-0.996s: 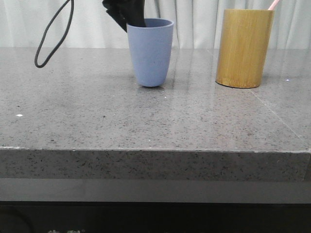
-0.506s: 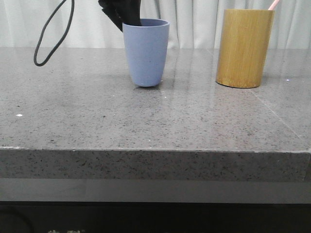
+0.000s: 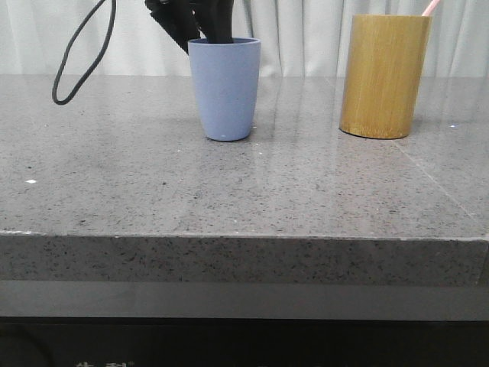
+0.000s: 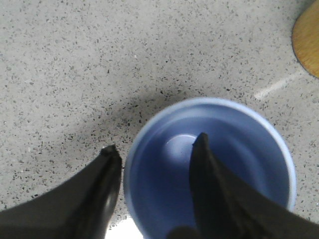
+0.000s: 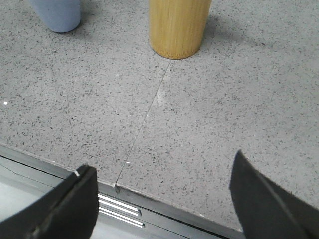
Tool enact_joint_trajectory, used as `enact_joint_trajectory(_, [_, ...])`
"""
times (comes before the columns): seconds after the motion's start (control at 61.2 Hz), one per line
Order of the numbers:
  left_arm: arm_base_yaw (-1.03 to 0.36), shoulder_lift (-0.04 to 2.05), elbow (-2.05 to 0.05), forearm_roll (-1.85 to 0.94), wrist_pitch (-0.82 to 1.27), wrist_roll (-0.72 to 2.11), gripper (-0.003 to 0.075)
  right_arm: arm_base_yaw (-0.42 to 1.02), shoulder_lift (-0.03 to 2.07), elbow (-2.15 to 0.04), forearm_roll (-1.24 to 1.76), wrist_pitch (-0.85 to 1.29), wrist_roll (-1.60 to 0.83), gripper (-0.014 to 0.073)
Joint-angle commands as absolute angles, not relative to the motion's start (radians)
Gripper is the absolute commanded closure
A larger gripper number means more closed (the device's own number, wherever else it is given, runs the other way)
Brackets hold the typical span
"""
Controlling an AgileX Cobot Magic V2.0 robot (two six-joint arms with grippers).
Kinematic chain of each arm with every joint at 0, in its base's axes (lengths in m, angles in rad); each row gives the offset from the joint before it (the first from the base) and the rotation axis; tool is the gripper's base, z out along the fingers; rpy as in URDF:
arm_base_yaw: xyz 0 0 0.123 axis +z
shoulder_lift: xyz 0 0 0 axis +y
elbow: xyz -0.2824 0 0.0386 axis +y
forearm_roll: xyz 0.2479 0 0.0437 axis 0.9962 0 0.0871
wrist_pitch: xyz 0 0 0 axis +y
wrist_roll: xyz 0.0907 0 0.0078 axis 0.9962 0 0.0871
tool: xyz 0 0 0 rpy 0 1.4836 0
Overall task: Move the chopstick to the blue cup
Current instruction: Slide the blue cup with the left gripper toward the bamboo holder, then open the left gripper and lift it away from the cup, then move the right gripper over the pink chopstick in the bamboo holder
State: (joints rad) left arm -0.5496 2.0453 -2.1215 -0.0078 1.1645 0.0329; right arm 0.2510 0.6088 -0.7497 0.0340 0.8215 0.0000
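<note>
— Grey speckled stone counter (image 3: pixel 229 191), pale curtain behind. Blue cup (image 3: pixel 224 88) standing upright left of centre, taller bamboo holder (image 3: pixel 383 75) well apart to its right.

— And the chopstick (image 3: pixel 431 7)?

— Just a pink tip poking above the holder's rim, leaning right. Not yet moved.

— Left gripper (image 4: pixel 152 154)?

— Straddling the cup wall: one finger (image 4: pixel 204 169) inside the bowl, the other outside against the rim. Open around that wall, by the look of it. Cup empty inside.

— Right gripper (image 5: pixel 164 191)?

— Spread wide over the counter's near edge, holding nothing.

— Handling?

— Probably light, stiff, thin and smooth, so prone to swivel or slip in a pinch. Best taken near the exposed top end, squarely across the shaft, lifted straight up clear of the holder.
</note>
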Motion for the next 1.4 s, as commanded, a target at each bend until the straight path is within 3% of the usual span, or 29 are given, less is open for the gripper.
enact_joint_trajectory(0.0, [-0.549,1.984,-2.169,-0.019,1.143,0.029,0.0364,0.251,0.615,-0.784,0.033,0.761,-0.013,0.0034])
enact_joint_trajectory(0.278, [-0.549,1.918,-2.245,-0.045,1.167,0.020,0.0364,0.251,0.615,-0.784,0.033,0.762,-0.013,0.0034])
enact_joint_trajectory(0.457, [-0.549,1.780,-2.153,-0.045,1.125,0.018,0.0364,0.251,0.615,-0.784,0.033,0.762,-0.013,0.0034])
enact_joint_trajectory(0.898, [-0.549,1.293,-1.472,-0.047,0.802,0.018,0.0364,0.251,0.615,-0.732,0.032,0.686,0.078,0.0034])
enact_joint_trajectory(1.209, [-0.549,0.985,-1.064,-0.071,0.650,0.018,0.0364,0.224,0.643,-0.653,0.032,0.390,0.183,0.0034])
enact_joint_trajectory(1.388, [-0.549,0.898,-0.958,-0.071,0.604,0.018,0.0364,0.165,0.765,-0.697,0.033,0.281,0.183,0.0034])
